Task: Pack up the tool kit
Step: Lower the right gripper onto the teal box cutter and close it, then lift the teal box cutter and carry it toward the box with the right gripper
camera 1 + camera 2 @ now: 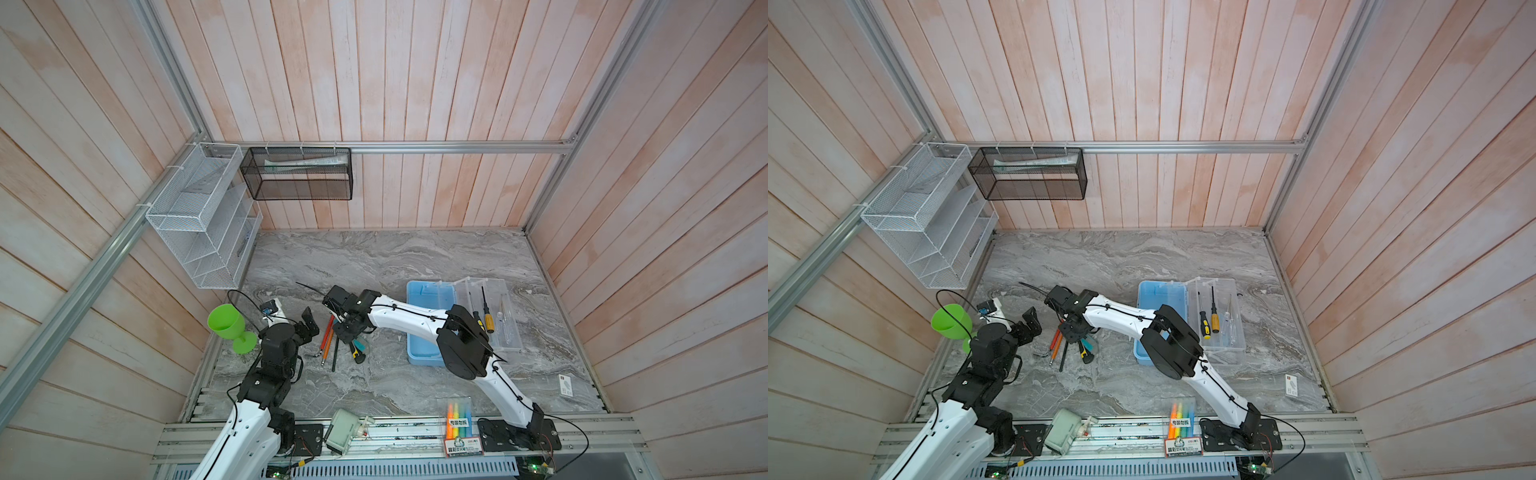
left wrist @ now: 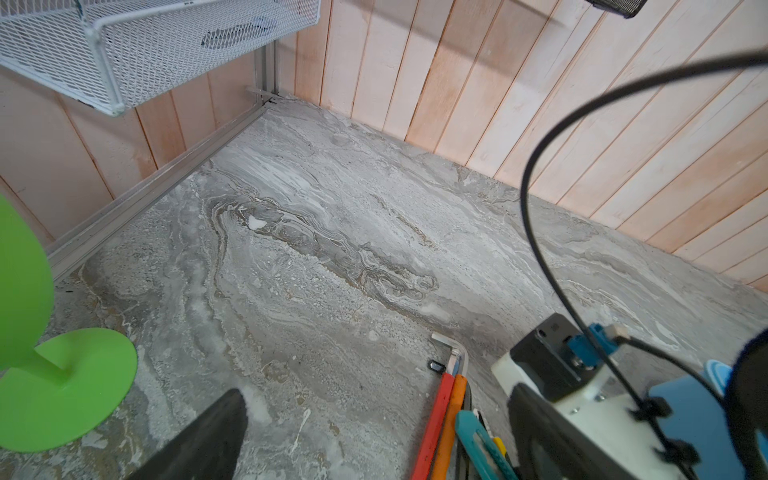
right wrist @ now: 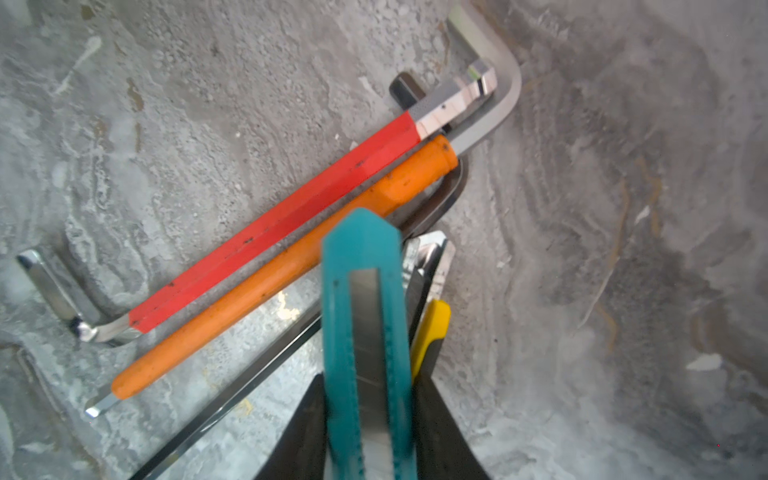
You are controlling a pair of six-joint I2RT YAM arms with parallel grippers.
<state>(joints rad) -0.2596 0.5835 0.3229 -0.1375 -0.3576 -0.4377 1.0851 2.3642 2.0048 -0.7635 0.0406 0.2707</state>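
Pick-up step: right gripper [image 3: 370, 419] clamps the knife [image 3: 365, 316]; left gripper [image 1: 309, 326] gapes idle; next, carry to the case [image 1: 428, 328] at three o'clock

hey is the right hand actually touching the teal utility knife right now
Touching. The right wrist view shows the right hand with a dark finger pressed against each side of the teal utility knife, no gap visible.

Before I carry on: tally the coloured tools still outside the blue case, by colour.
Red-sleeved hex key: 1
Orange-sleeved hex key: 1
Teal utility knife: 1
Yellow-and-black tool: 1
Total: 4
The bare steel keys overlap too much to count and are left out.
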